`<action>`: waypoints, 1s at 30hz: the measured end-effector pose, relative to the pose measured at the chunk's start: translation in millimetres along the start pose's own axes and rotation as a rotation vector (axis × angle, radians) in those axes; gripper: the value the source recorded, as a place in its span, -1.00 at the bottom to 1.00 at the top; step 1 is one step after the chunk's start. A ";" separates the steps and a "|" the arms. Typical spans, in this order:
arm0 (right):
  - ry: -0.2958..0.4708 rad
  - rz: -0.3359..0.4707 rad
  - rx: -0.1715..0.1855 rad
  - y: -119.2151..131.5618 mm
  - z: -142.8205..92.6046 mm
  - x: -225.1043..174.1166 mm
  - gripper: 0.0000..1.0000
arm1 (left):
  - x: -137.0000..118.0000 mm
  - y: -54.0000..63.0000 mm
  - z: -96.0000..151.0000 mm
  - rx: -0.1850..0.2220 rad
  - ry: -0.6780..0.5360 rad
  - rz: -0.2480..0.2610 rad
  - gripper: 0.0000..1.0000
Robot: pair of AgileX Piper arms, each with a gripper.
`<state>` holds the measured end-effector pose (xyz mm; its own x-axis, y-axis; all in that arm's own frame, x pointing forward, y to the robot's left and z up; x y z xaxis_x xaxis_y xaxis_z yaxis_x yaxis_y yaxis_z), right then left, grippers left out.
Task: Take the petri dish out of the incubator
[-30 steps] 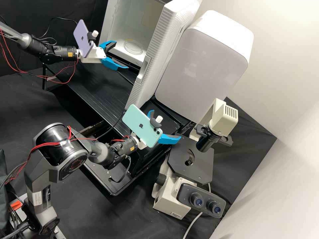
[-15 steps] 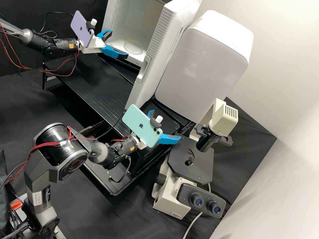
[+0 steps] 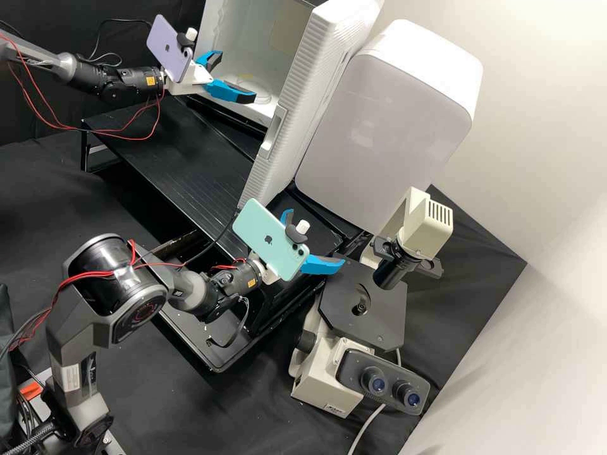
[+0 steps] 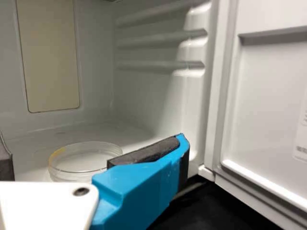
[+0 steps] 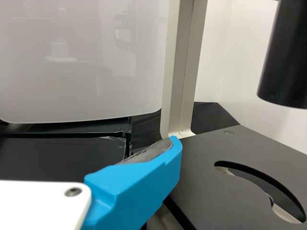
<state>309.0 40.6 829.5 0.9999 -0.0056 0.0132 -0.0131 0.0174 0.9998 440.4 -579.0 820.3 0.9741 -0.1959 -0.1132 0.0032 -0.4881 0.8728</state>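
The clear, round plastic petri dish [image 4: 84,160] lies flat on the floor of the white box-shaped incubator [image 4: 158,96]. It sits just inside the incubator's mouth, straight ahead of the left gripper [image 3: 235,76], whose fingers are spread wide. The right gripper [image 3: 316,243], also spread, hangs well apart from the incubator's mouth.

No legible text anywhere. White label [image 3: 74,379] on near arm [image 3: 101,297]: print too small. Sticker [image 4: 301,136] on incubator door [image 4: 268,96]: cut off, unreadable.

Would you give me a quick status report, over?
Left tool open at incubator mouth; right tool open by microscope. Petri dish on incubator floor, ungripped. Door open, nothing blocking.
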 end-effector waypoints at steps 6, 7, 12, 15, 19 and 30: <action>0.000 0.000 0.000 0.0 0.0 0.0 1.00 | 11.7 -6.0 1.1 -0.025 0.016 -0.036 1.00; 0.000 0.000 0.000 0.0 0.0 0.0 1.00 | 12.1 -6.0 2.1 -0.025 0.017 -0.045 1.00; 0.000 0.000 0.000 0.0 0.0 0.0 1.00 | 14.4 -4.5 7.9 -0.026 0.005 -0.044 1.00; 0.000 0.000 0.000 0.0 0.0 0.0 1.00 | 17.9 -6.5 9.7 -0.028 0.001 -0.043 1.00; 0.000 0.000 0.000 0.0 0.0 0.0 1.00 | 25.1 -11.5 7.4 -0.005 0.020 -0.041 1.00; 0.000 0.000 0.000 0.0 0.0 0.0 1.00 | 40.7 -32.0 -3.6 -0.031 0.096 -0.065 1.00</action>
<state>309.0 40.6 829.5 0.9999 -0.0056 0.0132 -0.0131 0.0174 0.9998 480.8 -568.3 789.4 0.9888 -0.0816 -0.1252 0.0725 -0.4702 0.8796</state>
